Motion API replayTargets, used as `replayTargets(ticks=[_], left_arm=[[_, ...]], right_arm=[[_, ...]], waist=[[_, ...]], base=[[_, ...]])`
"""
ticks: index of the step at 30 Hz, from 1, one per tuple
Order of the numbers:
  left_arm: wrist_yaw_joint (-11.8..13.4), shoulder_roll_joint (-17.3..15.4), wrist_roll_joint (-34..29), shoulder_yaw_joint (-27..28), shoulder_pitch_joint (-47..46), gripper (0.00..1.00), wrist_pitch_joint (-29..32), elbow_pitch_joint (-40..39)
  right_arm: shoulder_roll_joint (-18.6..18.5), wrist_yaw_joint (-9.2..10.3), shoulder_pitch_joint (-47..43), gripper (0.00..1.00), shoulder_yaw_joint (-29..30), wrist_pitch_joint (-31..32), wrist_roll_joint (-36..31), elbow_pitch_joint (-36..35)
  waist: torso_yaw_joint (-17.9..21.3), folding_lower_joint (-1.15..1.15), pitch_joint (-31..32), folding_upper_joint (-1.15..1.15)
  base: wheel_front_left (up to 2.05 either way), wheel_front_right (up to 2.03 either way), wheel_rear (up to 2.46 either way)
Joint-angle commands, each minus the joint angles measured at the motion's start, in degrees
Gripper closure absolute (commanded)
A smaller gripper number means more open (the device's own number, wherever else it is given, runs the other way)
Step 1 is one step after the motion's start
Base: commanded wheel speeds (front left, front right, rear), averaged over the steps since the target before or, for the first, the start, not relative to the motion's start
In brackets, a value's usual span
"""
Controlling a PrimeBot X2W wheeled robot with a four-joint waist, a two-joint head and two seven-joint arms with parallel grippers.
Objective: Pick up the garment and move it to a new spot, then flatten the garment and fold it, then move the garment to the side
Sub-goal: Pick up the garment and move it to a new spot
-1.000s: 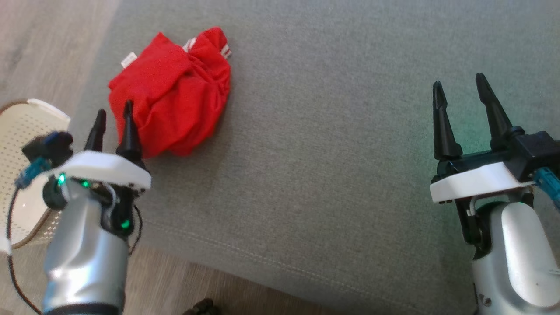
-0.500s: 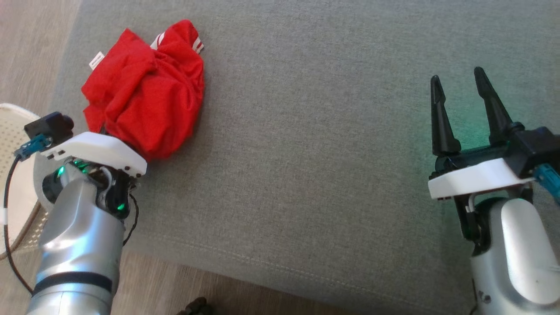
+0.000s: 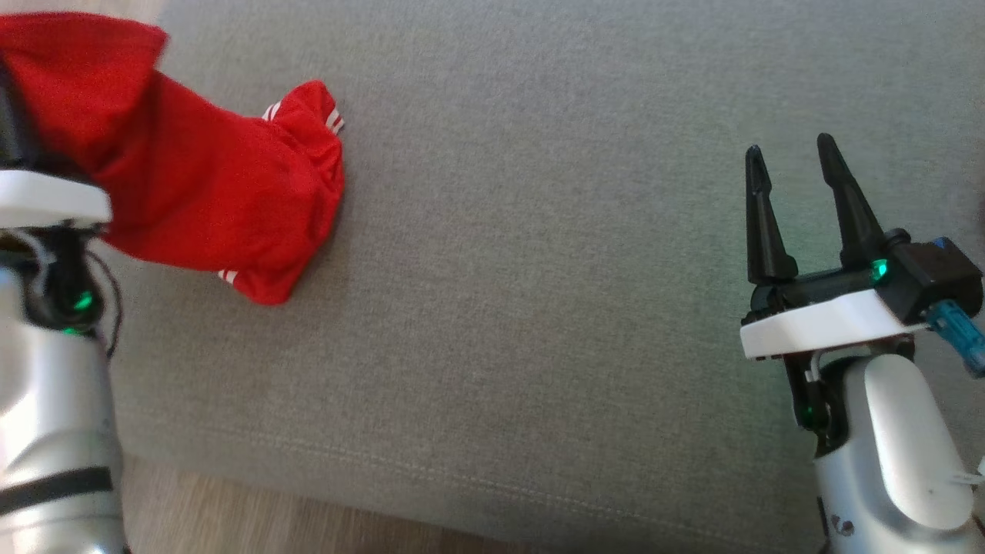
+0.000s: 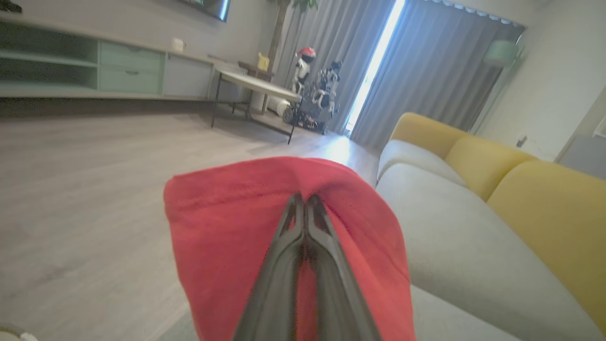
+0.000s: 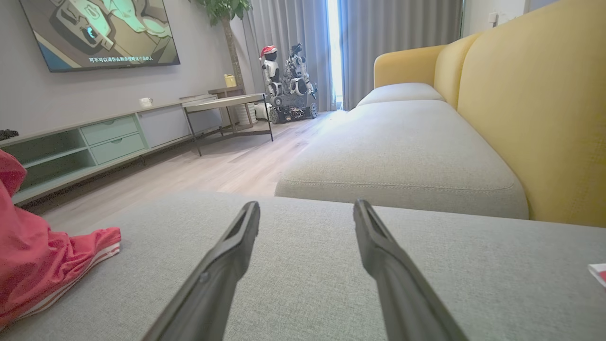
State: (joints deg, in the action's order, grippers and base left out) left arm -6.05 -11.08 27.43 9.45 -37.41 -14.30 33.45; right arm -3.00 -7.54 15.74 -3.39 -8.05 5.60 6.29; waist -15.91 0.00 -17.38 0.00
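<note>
The garment [image 3: 208, 192] is red cloth with white stripes at its hems. It hangs from the upper left of the head view, and its lower end rests on the grey couch seat [image 3: 539, 269]. In the left wrist view my left gripper [image 4: 303, 201] is shut on a fold of the garment [image 4: 227, 227], which drapes around both fingers. My right gripper [image 3: 789, 154] stands open over the seat at the right, well apart from the cloth, with nothing between its fingers. The right wrist view has the right gripper [image 5: 307, 208] open and the garment [image 5: 28, 270] at its far left.
Wooden floor [image 3: 231, 523] runs along the seat's front edge. A yellow backrest [image 5: 535, 109] rises on the right. Across the floor stand a low table [image 5: 227, 102], a long cabinet [image 5: 109, 135] and another robot [image 5: 289, 85]. A small red-and-white item [image 5: 597, 273] lies at the seat's right edge.
My left gripper has shut on the garment and lifted it up to the left, so the bundle now hangs stretched out. The head view has shifted. My right gripper stays open.
</note>
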Motion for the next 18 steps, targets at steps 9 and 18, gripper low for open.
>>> replayTargets(ticks=[9, 18], left_arm=[[-0.2, 0.8, -6.9, 8.3, 0.9, 1.0, -0.7, -21.6], [-0.9, 3.8, -9.8, 1.4, -4.1, 1.0, -0.6, -28.8]], right_arm=[[0.1, 0.05, -0.2, 0.0, -2.5, -3.6, 3.5, 1.6], [0.1, 0.05, 0.7, 0.0, -3.1, -5.4, 5.4, 2.1]], waist=[[4.7, 0.0, 5.0, 0.0], [10.6, 0.0, 4.7, 0.0]], base=[[0.0, 0.0, 0.0], [0.0, 0.0, 0.0]])
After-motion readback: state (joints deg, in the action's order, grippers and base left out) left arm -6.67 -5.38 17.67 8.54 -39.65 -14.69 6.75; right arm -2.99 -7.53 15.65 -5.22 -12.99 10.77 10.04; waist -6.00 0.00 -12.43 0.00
